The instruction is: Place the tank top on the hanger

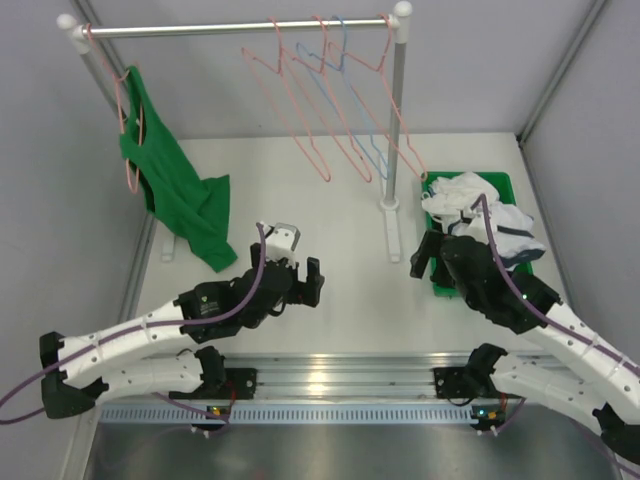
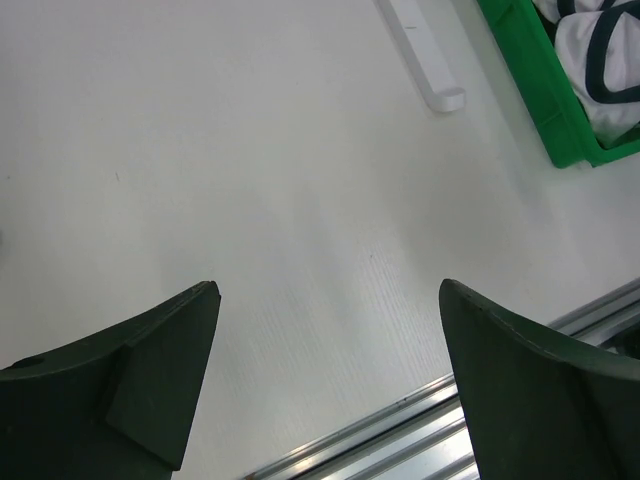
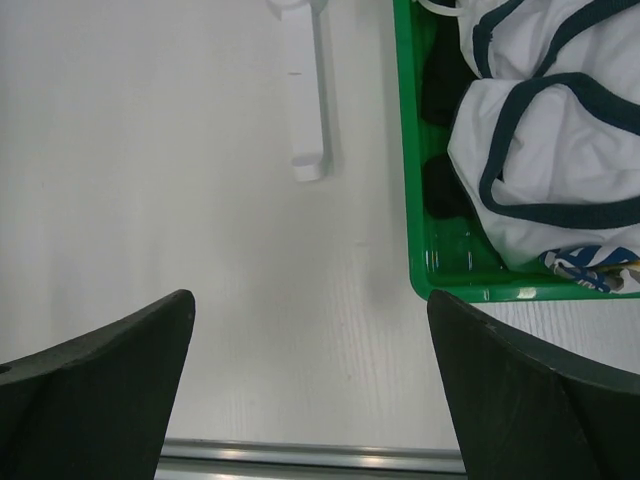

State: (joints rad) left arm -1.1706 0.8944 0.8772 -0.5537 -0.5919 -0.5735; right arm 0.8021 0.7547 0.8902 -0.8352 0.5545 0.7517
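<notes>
The tank top (image 1: 478, 200) was found bunched in the green bin (image 1: 500, 177) at the right of the worktop (image 1: 340, 200), not yet gripped by anything. The right end effector (image 1: 428, 256) was held above the worktop just beside the bin's near-left corner, with its jaws spread wide and nothing between them. The left end effector (image 1: 296, 280) was likewise spread wide and empty, over bare worktop near the middle. The salmon-pink hanger (image 1: 300, 110) was hung with others like it and 1 light blue hanger (image 1: 362, 125) on the rail (image 1: 235, 28) at the back. A green tank top (image 1: 185, 195) was already draped on a hanger at the rail's left end.

The step in hand was judged to be the very first: the reach for the garment. For the next move, the right end effector would have to be carried over the bin wall and lowered onto a raised fold, ideally near the navy trim, so that an opening could later be found.

Much was concealed. Only a sliver of the blue-and-yellow graphic was shown in the right wrist view. Neck and armholes could not be told apart in the crumple, nor could it be settled whether 1 garment or more lay there. Something dark inside the bin could not be identified, and part of the bin was covered by the right arm in the top view.
</notes>
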